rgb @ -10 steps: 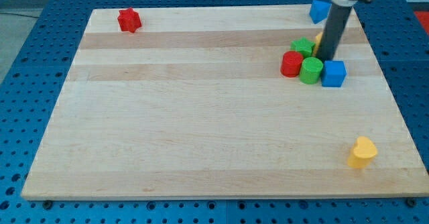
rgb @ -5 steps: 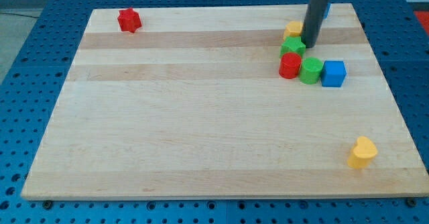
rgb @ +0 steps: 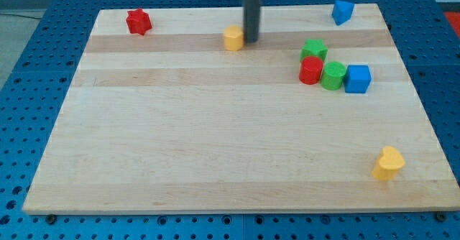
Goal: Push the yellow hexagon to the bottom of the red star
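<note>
The yellow hexagon [rgb: 233,37] lies on the wooden board near the view's top, left of centre-right. My tip [rgb: 251,40] is right against the hexagon's right side. The red star [rgb: 138,21] sits at the board's top left corner, well to the left of the hexagon and a little higher.
A cluster at the right holds a green block [rgb: 313,51], a red cylinder [rgb: 311,71], a green cylinder [rgb: 333,75] and a blue cube [rgb: 357,79]. Another blue block [rgb: 343,11] is at the top right. A yellow heart [rgb: 389,162] lies at the bottom right.
My tip has swept left along the top of the board and pushed the yellow hexagon out of the cluster, far to the left toward the red star.
</note>
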Robot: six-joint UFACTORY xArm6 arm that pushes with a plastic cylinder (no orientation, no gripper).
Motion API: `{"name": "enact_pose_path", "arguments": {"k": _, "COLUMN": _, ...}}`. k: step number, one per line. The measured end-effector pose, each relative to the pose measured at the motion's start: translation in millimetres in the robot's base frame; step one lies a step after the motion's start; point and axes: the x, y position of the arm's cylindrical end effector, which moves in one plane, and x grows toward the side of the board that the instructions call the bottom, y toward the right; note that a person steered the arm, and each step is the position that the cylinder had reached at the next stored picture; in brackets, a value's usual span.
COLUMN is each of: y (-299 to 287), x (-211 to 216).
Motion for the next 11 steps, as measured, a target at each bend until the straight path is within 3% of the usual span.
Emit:
{"name": "enact_pose_path", "arguments": {"k": 2, "y": -76.4, "x": 8.1}}
{"name": "enact_pose_path", "arguments": {"k": 4, "y": -115.2, "x": 40.9}}
{"name": "enact_pose_path", "arguments": {"k": 6, "y": -196.7, "x": 41.2}}
{"name": "enact_pose_path", "arguments": {"k": 8, "y": -209.2, "x": 39.8}}
{"name": "enact_pose_path", "arguments": {"k": 10, "y": -171.8, "x": 36.6}}
{"name": "enact_pose_path", "arguments": {"k": 11, "y": -188.4, "x": 31.9}}
